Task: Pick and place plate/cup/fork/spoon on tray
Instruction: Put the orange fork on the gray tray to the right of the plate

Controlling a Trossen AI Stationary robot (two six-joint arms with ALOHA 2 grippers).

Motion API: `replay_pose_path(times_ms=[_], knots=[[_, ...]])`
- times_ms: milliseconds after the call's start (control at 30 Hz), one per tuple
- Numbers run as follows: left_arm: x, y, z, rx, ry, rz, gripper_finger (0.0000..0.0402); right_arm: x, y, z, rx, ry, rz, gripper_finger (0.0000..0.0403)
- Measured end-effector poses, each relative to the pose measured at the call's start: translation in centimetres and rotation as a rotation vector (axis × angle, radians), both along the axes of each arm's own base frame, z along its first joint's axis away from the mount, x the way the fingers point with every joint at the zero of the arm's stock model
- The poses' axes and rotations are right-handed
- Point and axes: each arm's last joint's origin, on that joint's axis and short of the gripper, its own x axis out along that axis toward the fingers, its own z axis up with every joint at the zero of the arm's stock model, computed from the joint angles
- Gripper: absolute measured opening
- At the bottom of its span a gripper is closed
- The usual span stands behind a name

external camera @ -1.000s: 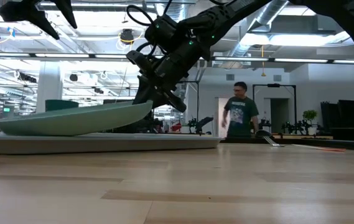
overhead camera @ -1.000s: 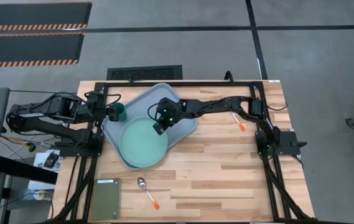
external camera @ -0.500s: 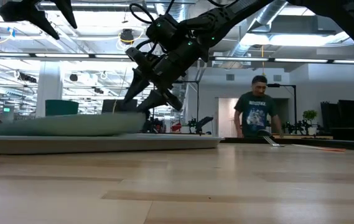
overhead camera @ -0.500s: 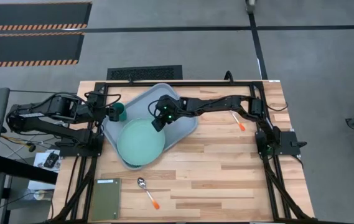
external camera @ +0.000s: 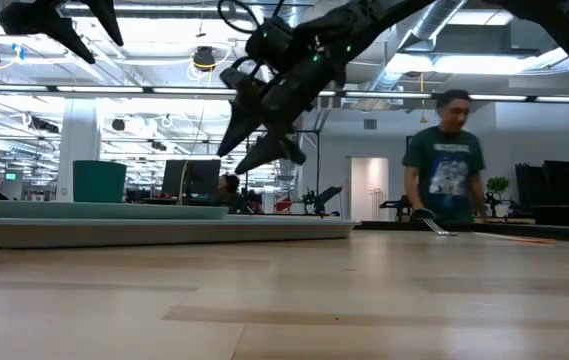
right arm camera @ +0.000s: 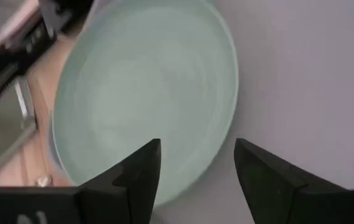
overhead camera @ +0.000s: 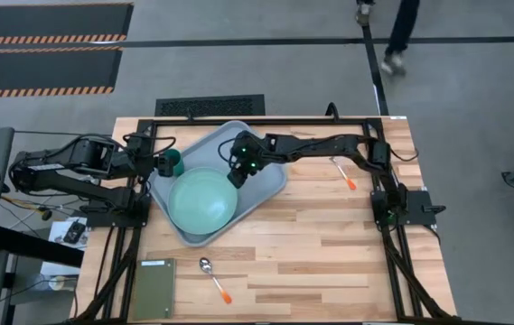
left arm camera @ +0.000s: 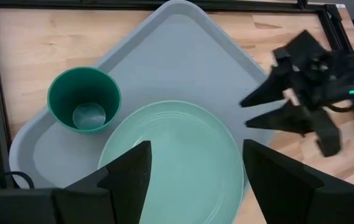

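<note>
Plate [overhead camera: 202,199] flat on the tray [overhead camera: 270,181], cup [overhead camera: 174,162] beside it.

From above I see my right gripper [overhead camera: 238,175] over the plate's edge, the left gripper [overhead camera: 159,165] near the cup, the spoon [overhead camera: 212,276] and fork [overhead camera: 344,174] on the table. At table height the right fingers spread, empty. On the left wrist camera its fingers [left arm camera: 133,177] are apart, holding nothing.

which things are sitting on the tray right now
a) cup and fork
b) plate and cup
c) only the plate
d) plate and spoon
b) The plate and the cup both rest on the tray, while the spoon and the fork lie out on the wooden table.
</note>
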Motion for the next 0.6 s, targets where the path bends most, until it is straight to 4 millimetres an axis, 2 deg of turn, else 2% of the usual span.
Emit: replay_pose_path(times_ms=[200,333,467,600], knots=[[0.0,0.0,0.0,-0.004,0.001,-0.003,0.0238,-1.7,2.4,-0.8,-0.056,0.237,0.085,0.0226],[0.2,-0.1,-0.1,-0.005,0.009,-0.013,0.0238,-3.8,3.0,-0.7,-0.071,0.44,0.096,0.0226],[0.9,-0.3,-0.3,-0.004,0.025,-0.026,0.0238,-6.3,3.6,1.6,-0.07,0.549,0.137,0.0226],[2.1,-0.6,-0.5,0.008,0.038,-0.061,0.0238,-9.3,4.4,5.1,-0.1,0.629,0.158,0.0226]])
